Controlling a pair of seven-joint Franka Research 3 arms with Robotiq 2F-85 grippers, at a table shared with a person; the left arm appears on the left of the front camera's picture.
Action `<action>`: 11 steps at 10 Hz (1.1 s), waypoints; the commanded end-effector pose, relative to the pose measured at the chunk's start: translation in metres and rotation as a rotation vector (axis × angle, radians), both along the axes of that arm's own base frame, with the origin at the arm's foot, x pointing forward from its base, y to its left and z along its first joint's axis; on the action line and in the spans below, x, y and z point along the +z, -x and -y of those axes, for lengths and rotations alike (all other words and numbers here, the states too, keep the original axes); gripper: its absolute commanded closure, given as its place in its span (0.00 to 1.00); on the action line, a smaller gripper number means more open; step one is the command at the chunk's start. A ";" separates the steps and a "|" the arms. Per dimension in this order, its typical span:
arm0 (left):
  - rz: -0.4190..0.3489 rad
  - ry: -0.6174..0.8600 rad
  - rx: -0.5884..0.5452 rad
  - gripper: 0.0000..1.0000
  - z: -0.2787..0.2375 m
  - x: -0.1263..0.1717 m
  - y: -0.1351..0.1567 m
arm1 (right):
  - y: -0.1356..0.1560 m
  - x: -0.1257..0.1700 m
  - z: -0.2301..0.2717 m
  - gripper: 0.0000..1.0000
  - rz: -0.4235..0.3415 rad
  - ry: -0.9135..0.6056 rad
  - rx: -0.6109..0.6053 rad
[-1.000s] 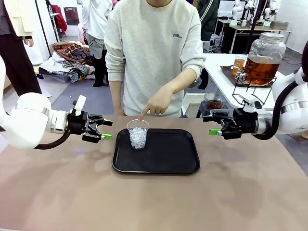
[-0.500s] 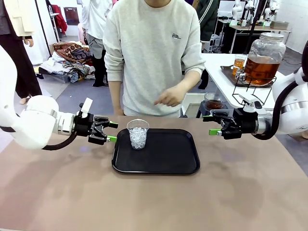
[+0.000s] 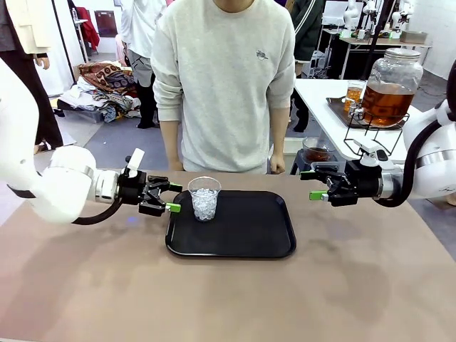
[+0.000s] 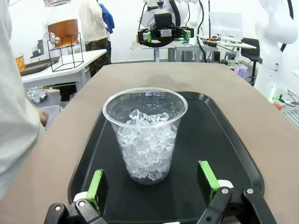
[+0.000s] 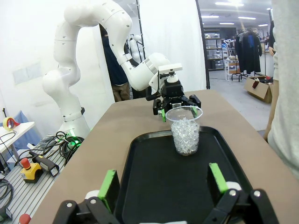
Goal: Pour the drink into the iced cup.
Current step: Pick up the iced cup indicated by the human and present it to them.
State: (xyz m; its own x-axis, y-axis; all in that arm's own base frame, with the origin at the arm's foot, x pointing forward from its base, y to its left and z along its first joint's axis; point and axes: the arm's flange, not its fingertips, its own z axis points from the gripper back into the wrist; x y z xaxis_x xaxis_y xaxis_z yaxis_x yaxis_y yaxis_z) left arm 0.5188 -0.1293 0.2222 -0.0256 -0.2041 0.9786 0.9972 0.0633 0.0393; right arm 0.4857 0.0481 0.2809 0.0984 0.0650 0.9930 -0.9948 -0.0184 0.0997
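Left gripper (image 3: 174, 197): jaws spread wide, nothing between them. Green pads apart, tips at the left rim of the black tray (image 3: 285, 249), left of centre in the front view. In its wrist view the iced cup (image 3: 204, 199) stands just ahead of the open fingers, centred on the gap, not touched.

Right gripper (image 3: 310, 186): jaws likewise spread, holding nothing. It hangs at mid-right of the front view, above the table (image 3: 356, 292) beyond the tray's right rim, well apart from the cup.

Iced cup: clear plastic, upright, filled most of the way with clear ice cubes. It sits in the tray's far left corner, centre of the frame. No brown liquid in it.

The drink (image 3: 388, 103): amber-brown, in a big lidded glass jar (image 3: 394, 68) on a wire stand, upper right of the front view, on a white side table (image 3: 320, 96) well apart from the tray. A smaller cup (image 3: 354, 93) of amber liquid stands just left of the jar.

Person (image 3: 224, 78) in a pale sweatshirt stands at the table's far edge, top centre, arms down at the sides.
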 end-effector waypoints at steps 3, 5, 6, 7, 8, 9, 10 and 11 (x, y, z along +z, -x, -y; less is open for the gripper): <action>0.033 0.035 0.020 0.00 0.014 -0.010 -0.009 | -0.003 0.003 -0.002 0.00 -0.001 0.002 -0.005; 0.028 0.035 0.015 0.00 0.018 -0.015 -0.015 | -0.003 0.003 -0.002 0.00 -0.001 0.002 -0.005; 0.027 0.036 0.010 0.00 0.020 -0.017 -0.019 | -0.003 0.003 -0.002 0.00 -0.001 0.002 -0.005; 0.023 0.045 0.003 0.00 0.022 -0.017 -0.020 | -0.003 0.003 -0.002 0.00 -0.001 0.002 -0.005; 0.022 0.043 -0.007 0.00 0.025 -0.017 -0.020 | -0.003 0.003 -0.002 0.00 -0.001 0.002 -0.005; 0.017 0.045 -0.016 0.00 0.027 -0.017 -0.019 | -0.003 0.003 -0.002 0.00 -0.001 0.002 -0.005; 0.014 0.045 -0.023 0.00 0.029 -0.018 -0.018 | -0.003 0.003 -0.002 0.00 -0.001 0.002 -0.005; 0.011 0.048 -0.025 0.00 0.030 -0.018 -0.017 | -0.003 0.003 -0.002 0.00 -0.001 0.002 -0.005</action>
State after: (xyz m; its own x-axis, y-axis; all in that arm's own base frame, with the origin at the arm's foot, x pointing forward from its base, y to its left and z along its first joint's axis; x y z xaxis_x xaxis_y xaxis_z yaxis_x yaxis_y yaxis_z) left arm 0.5363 -0.1557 0.2056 -0.0241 -0.1736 0.9845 0.9985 0.0444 0.0323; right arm 0.4857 0.0481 0.2809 0.0984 0.0650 0.9930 -0.9948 -0.0184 0.0998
